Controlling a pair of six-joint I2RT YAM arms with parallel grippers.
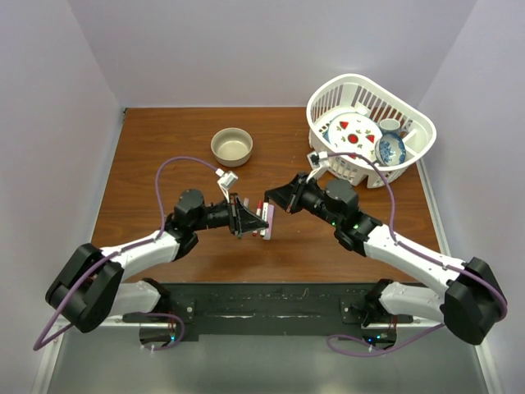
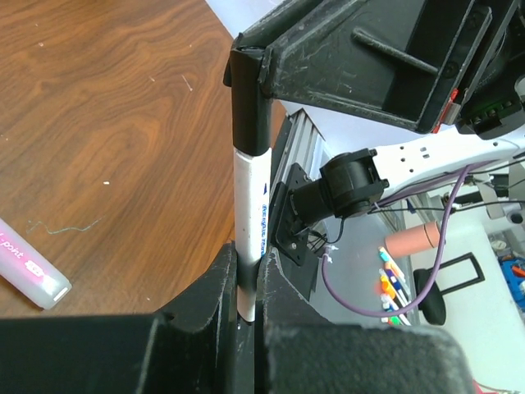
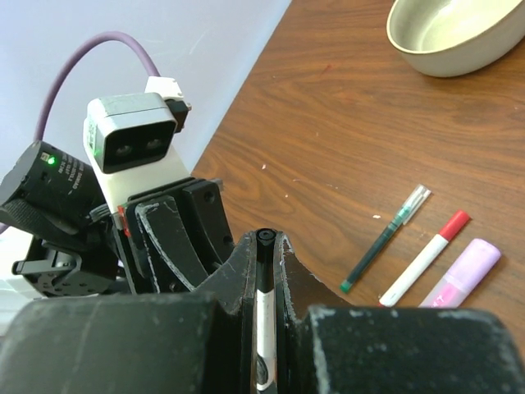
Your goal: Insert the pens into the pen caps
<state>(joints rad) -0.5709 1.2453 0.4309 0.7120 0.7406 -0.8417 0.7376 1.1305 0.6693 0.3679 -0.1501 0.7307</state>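
A white-bodied pen (image 2: 250, 205) with blue lettering is held above the table between both grippers. My left gripper (image 2: 248, 261) is shut on its white barrel. The pen's black cap (image 2: 249, 98) sits on its far end, and my right gripper (image 3: 265, 243) is shut on that cap (image 3: 264, 246). Seen from above, the left gripper (image 1: 246, 217) and right gripper (image 1: 285, 199) meet tip to tip over the table's middle. On the wood lie a dark green pen with a clear cap (image 3: 384, 240), a white pen with a red cap (image 3: 425, 258) and a pink marker (image 3: 463, 272).
A tan round bowl (image 1: 232, 146) stands behind the left gripper. A white plastic basket (image 1: 410, 115) holding dishes fills the back right corner. The pink marker (image 2: 29, 269) lies just below and right of the left gripper.
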